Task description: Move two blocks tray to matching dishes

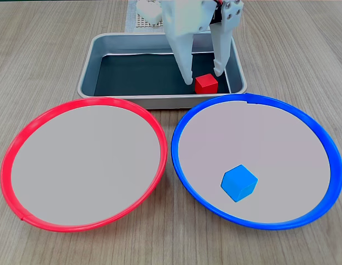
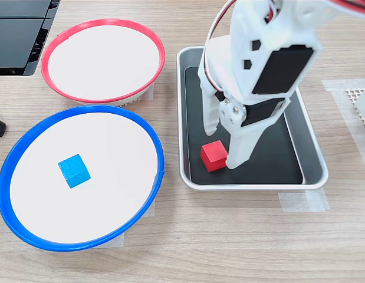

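The red block (image 1: 206, 84) (image 2: 214, 155) rests on the dark bottom of the silver tray (image 1: 159, 101) (image 2: 253, 187), close to the corner nearest the blue-rimmed dish. My white gripper (image 1: 204, 76) (image 2: 220, 148) reaches down into the tray, open, with its fingertips right by the red block. The blue block (image 1: 239, 183) (image 2: 73, 171) lies inside the blue-rimmed dish (image 1: 270, 138) (image 2: 111, 177). Beside that dish sits the red-rimmed dish (image 1: 82, 160) (image 2: 105, 59) with nothing in it.
Both dishes and the tray stand close together on a wooden table. In a fixed view, a black flat device (image 2: 17, 35) lies at the top left corner. A white mesh mat (image 1: 138, 16) (image 2: 362, 100) lies beyond the tray. Tape strips (image 2: 303, 201) hold the tray.
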Motion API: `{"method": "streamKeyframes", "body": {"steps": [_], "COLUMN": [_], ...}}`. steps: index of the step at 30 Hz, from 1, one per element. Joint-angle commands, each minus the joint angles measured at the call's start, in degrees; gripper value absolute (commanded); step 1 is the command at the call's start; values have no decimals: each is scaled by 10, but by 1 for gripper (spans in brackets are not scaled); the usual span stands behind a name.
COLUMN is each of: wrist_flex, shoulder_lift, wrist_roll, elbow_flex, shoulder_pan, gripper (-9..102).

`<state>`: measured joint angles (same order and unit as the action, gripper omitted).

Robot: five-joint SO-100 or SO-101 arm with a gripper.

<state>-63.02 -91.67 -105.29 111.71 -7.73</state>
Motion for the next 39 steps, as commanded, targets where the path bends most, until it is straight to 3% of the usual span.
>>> {"method": "streamKeyframes", "body": {"steps": [1, 5, 8, 12, 21, 27, 35, 37, 39], "wrist_flex": [16, 20, 26, 12, -120, 45, 200, 209, 221], "shoulder_lift": [13, 33, 37, 25, -70, 18, 173, 192, 194], "wrist_roll": [17, 26, 44, 53, 110, 127, 129, 130, 132], "elbow_flex": [-12, -22, -25, -35, -178, -226, -256, -270, -272], "shoulder_pan": [-10, -17, -21, -20, 51, 168, 209, 210, 212], "gripper": [22, 21, 0, 0, 0, 0, 0, 4, 20]}}
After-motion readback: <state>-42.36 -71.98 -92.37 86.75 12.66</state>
